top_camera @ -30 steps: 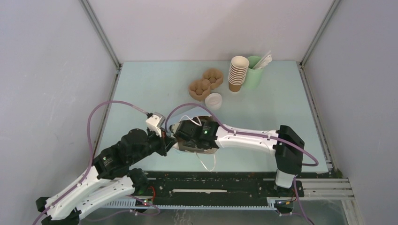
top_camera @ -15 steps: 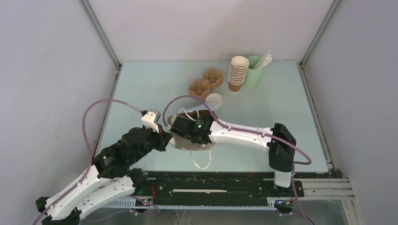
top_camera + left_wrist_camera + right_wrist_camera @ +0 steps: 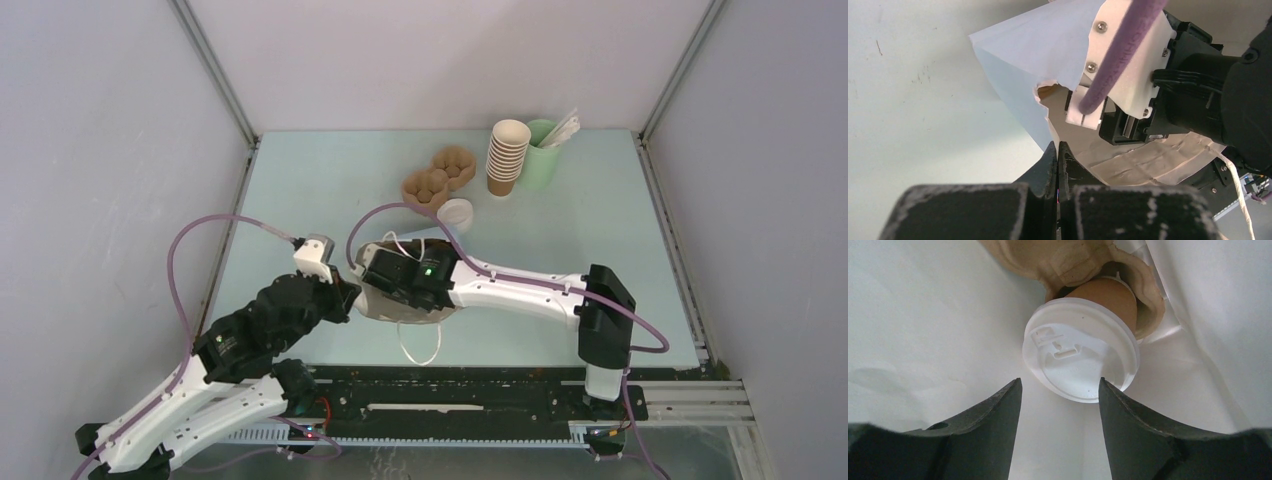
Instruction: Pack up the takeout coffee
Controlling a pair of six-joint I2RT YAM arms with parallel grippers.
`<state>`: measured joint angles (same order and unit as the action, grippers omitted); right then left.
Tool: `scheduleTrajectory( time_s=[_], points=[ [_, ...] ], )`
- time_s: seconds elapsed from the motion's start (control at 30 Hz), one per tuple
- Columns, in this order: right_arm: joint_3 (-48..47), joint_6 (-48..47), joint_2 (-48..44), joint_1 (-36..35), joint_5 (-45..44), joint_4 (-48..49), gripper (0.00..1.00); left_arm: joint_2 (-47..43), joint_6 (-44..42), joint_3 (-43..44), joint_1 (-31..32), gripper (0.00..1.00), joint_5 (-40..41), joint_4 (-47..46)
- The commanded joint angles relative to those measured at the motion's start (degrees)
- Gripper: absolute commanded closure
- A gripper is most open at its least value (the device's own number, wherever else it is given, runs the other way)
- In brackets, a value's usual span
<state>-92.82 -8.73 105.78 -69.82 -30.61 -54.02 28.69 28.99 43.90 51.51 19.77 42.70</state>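
Observation:
The takeout coffee (image 3: 1080, 350), a brown cup with a round white lid, lies inside a white paper bag (image 3: 923, 315). Its base sits in a pulp cup carrier (image 3: 1073, 260). My right gripper (image 3: 1059, 382) is inside the bag, open and empty, with its fingertips either side of the lid's near rim and not touching it. My left gripper (image 3: 1056, 147) is shut on the edge of the bag (image 3: 1038, 45) at its mouth. In the top view the bag (image 3: 410, 318) lies at the table's front, and my right wrist (image 3: 400, 280) covers its mouth.
The bag's white handle loop (image 3: 420, 345) trails toward the near edge. Two pulp carriers (image 3: 438, 178), a round white lid (image 3: 455, 213), a tall stack of brown cups (image 3: 507, 155) and a green cup of sticks (image 3: 543, 150) stand at the back.
My right arm has moved slightly left and up a little in the bag. The bag and its handle have shifted left with it. My left gripper has drawn slightly left, still gripping the bag.

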Motion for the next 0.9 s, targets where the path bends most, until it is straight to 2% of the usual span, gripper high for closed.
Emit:
scheduleTrajectory(
  time_s=[0.0, 0.2, 0.3, 0.37, 0.47, 0.57, 0.7, 0.87],
  points=[
    [2.18, -1.01, -6.03, -1.28, -0.45, 5.10, 0.35, -0.65, -0.09, 1.41, -0.05, 1.00, 0.42, 0.63],
    [3.26, -3.83, -9.33, -3.30, 3.82, 8.15, 0.37, 0.15, -0.96, 1.08, -0.04, 1.00, -0.71, -0.25],
    [3.13, -4.26, -8.75, -3.93, 4.60, 7.29, 0.28, 0.72, -1.36, 1.18, -0.08, 1.00, -1.21, -0.59],
    [3.17, -4.09, -8.35, -4.17, 3.49, 6.72, 0.27, 0.92, -1.47, 1.17, -0.03, 1.00, -1.46, -0.70],
    [2.83, -3.50, -7.81, -4.18, 1.03, 5.40, 0.32, 0.80, -1.55, 1.03, -0.08, 1.00, -1.51, -0.69],
    [3.39, -3.44, -7.53, -4.06, -1.80, 4.72, 0.46, 0.59, -1.64, 1.01, -0.01, 1.00, -1.34, -0.75],
    [5.18, -3.49, -6.46, -3.02, -3.55, 5.21, 0.54, 0.72, -1.71, 0.88, -0.02, 1.00, -1.41, -0.78],
    [6.24, -3.86, -3.94, -2.05, -5.19, 6.21, 0.56, 0.42, -1.67, 0.89, -0.03, 1.00, -1.43, -0.77]
  ],
)
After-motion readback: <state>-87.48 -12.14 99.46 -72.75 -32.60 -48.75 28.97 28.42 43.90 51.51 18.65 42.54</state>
